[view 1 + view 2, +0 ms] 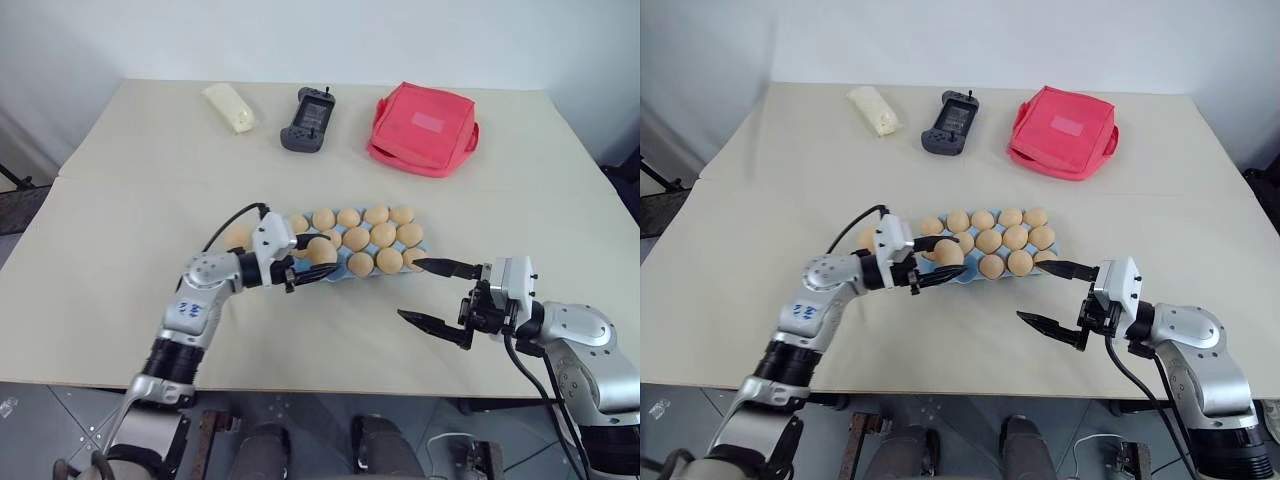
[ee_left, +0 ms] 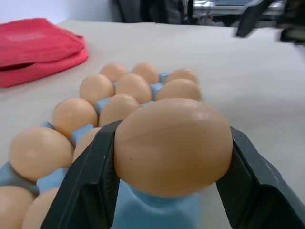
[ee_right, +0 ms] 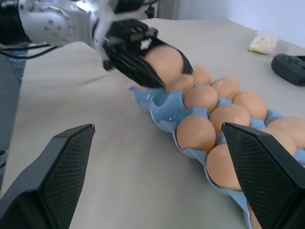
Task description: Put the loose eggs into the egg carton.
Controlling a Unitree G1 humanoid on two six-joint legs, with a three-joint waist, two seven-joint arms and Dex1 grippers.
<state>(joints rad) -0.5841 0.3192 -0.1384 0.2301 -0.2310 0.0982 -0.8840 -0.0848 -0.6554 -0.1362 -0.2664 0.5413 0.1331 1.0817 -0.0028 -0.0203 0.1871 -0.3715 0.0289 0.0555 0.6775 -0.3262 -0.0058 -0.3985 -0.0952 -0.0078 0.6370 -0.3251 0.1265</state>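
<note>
While gripping an egg [image 2: 172, 145], left fingers [image 2: 86, 181] overhang carton [image 3: 164, 107].

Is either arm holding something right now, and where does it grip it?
The left gripper clamps one egg by its two sides; the right gripper holds nothing.

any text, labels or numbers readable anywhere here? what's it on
None can be read.
A small blue mark on the left arm's grey casing is too small to read.
A pale patch on the red pouch shows no legible print.
The eggs, egg carton, cream packet and black controller show no lettering.
</note>
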